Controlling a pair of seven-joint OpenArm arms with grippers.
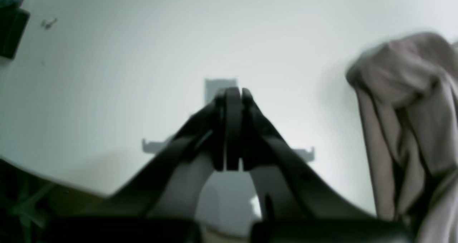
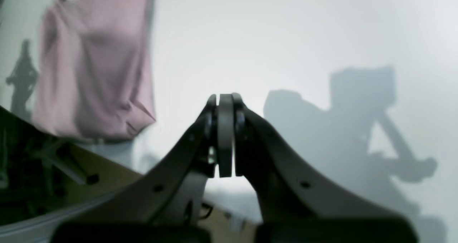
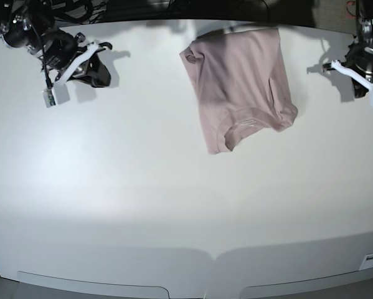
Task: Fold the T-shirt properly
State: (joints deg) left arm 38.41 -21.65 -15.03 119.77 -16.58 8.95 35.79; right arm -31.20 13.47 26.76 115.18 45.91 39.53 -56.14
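Note:
The mauve-pink T-shirt (image 3: 242, 87) lies bunched and partly folded on the white table (image 3: 142, 205), near the far edge and right of the middle, with a sleeve sticking out at its lower right. It shows at the right edge in the left wrist view (image 1: 404, 128) and at the top left in the right wrist view (image 2: 96, 67). My left gripper (image 1: 232, 92) is shut on nothing and hovers over bare table to the shirt's right (image 3: 360, 87). My right gripper (image 2: 225, 98) is also shut and empty, far off at the back left (image 3: 96, 71).
Dark equipment and cables (image 3: 80, 9) run behind the table's far edge. The table's front edge (image 3: 192, 274) curves along the bottom of the base view. A dark block (image 1: 10, 32) sits at the top left of the left wrist view.

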